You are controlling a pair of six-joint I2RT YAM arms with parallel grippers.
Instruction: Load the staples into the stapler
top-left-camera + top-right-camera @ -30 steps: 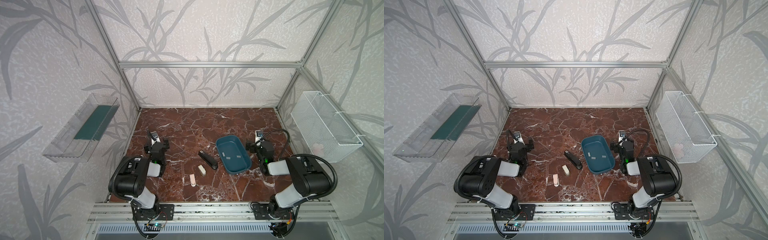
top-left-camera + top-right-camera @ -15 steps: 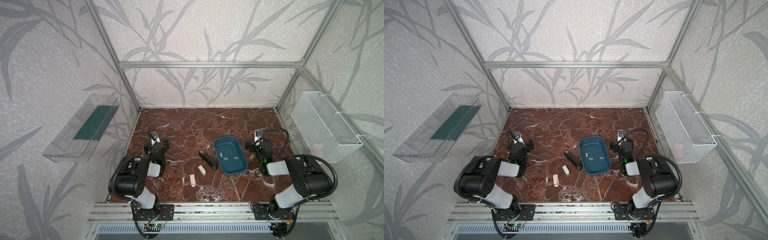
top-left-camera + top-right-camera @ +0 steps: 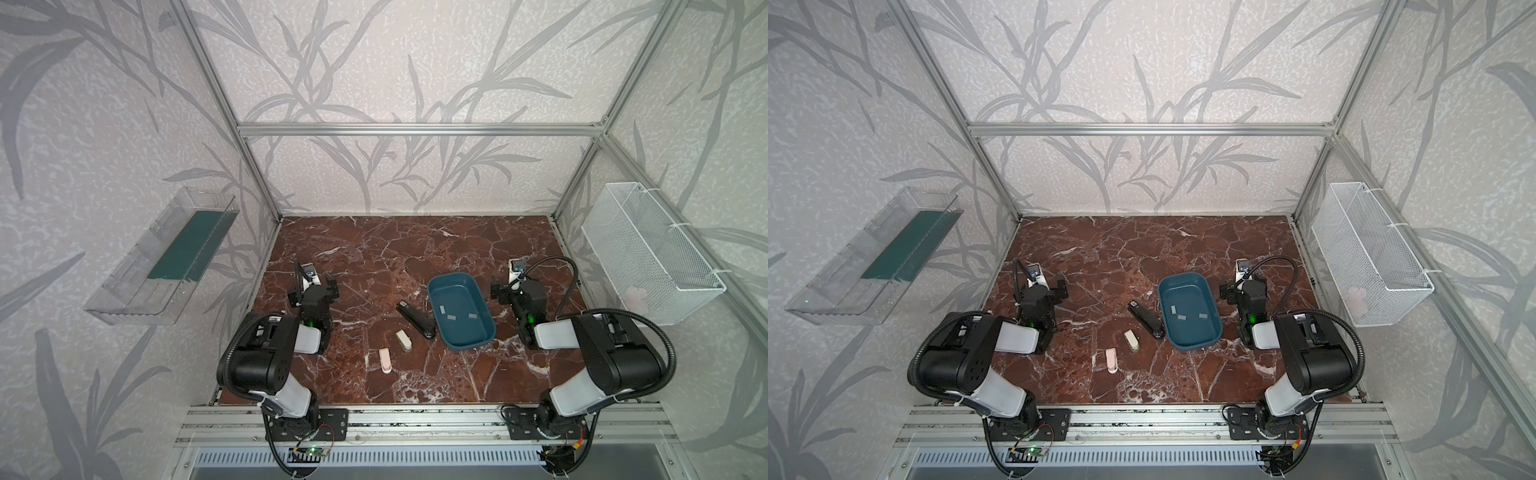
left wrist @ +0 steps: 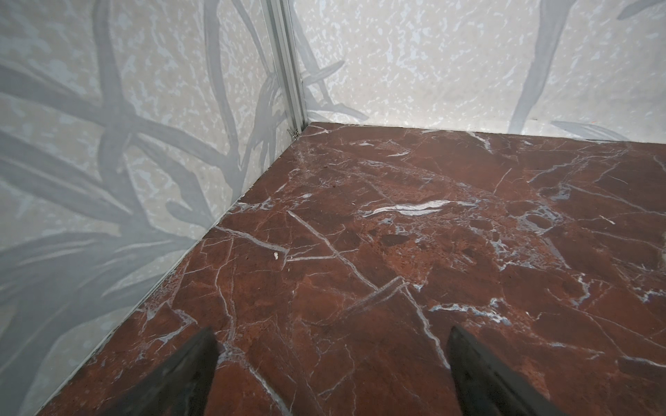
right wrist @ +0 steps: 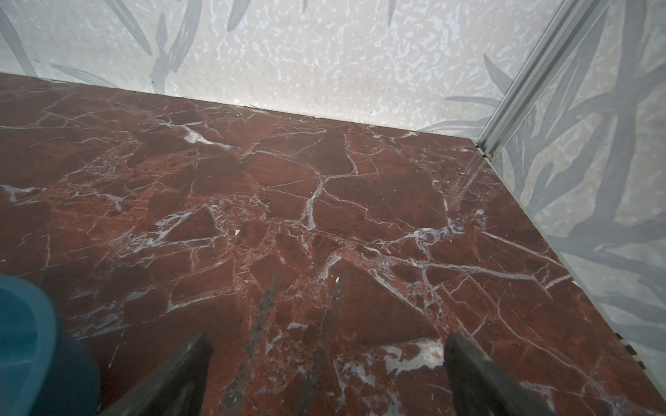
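Both top views: staples (image 3: 451, 318) (three flat grey strips) in blue tray (image 3: 457, 293)

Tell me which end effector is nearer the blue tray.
Right. The right end effector is beside the blue tray; the left end effector lies beyond the black stapler.

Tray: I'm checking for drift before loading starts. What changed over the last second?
The blue tray holding the staples slid slightly left, toward the black stapler. Nothing was gripped or released. That stapler stayed put; left gripper and right gripper stayed open.
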